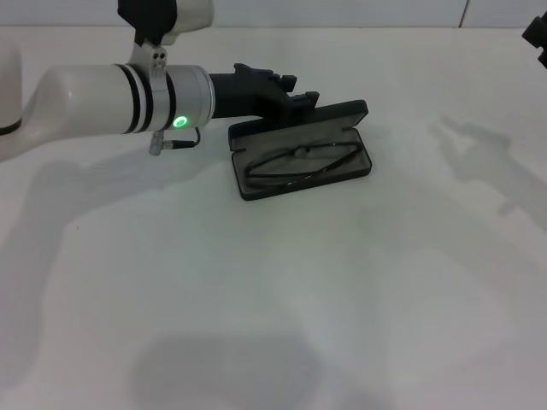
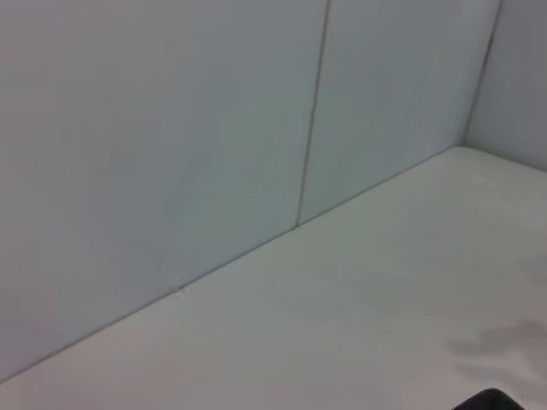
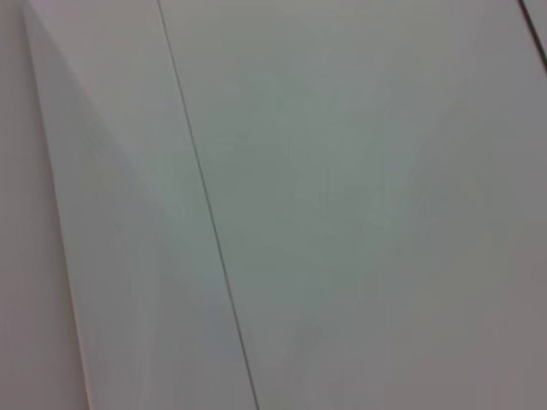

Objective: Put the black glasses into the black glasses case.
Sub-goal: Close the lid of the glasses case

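Okay, the flat oblong black hard glasses case point(image 1: 301, 152) is lying open on the white matte table point(image 1: 282, 290), toward the far middle of the head view, its long axis running at a slight slant. The thin black-framed glasses point(image 1: 301, 161) are sitting inside the case's lower tray, folded, lenses and slim temple arms lying along the tray's length. The lid is standing up behind the tray on the far side.

The left arm, white with black bands and a glowing green light, is reaching in from the robot's left across the far part of the table. Its chunky black left gripper point(image 1: 295, 92) is hovering at the back edge of the raised lid, touching or just beside it; cannot tell which. Jaw state of this gripper: part open.

The right gripper point(image 1: 537, 38) is showing only as a dark sliver at the far right edge of the head view, well apart from the case; cannot tell its jaws.

The left wrist view is showing pale wall panels and the table corner. The right wrist view is showing only pale wall panels with a seam.
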Robot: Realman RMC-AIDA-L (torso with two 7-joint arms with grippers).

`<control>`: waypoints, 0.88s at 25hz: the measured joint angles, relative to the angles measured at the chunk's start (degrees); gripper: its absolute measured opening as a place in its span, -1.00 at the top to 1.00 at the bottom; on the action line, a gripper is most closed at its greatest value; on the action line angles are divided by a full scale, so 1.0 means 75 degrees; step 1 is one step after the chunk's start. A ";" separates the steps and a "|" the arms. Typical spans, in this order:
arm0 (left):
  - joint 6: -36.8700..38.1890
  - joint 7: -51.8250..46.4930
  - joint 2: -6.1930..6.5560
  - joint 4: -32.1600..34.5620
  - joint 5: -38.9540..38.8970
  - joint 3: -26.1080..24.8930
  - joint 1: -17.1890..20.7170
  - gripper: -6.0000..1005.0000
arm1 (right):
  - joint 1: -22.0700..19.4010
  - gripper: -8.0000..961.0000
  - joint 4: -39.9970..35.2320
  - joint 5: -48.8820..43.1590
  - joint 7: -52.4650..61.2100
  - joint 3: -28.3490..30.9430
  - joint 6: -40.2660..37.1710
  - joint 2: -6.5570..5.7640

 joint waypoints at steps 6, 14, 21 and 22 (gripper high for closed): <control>0.0029 0.0057 -0.0003 -0.0002 0.0017 0.0572 0.0023 -0.02 | 0.0001 0.55 -0.0085 0.0000 -0.0006 -0.0006 0.0140 0.0033; 0.0029 0.0842 -0.0091 0.0051 -0.0438 0.1490 0.0392 -0.02 | 0.0012 0.55 -0.0131 -0.0005 -0.0065 -0.0036 0.0363 0.0093; 0.2749 0.2694 0.0178 0.0978 -0.2518 0.1430 0.1579 -0.03 | 0.0146 0.55 -0.0821 -0.1429 0.0052 -0.0380 0.0231 0.0145; 0.3318 0.2778 0.0265 0.1177 -0.2492 0.1431 0.1752 -0.03 | 0.0213 0.55 -0.0914 -0.1815 0.0092 -0.0416 0.0116 0.0155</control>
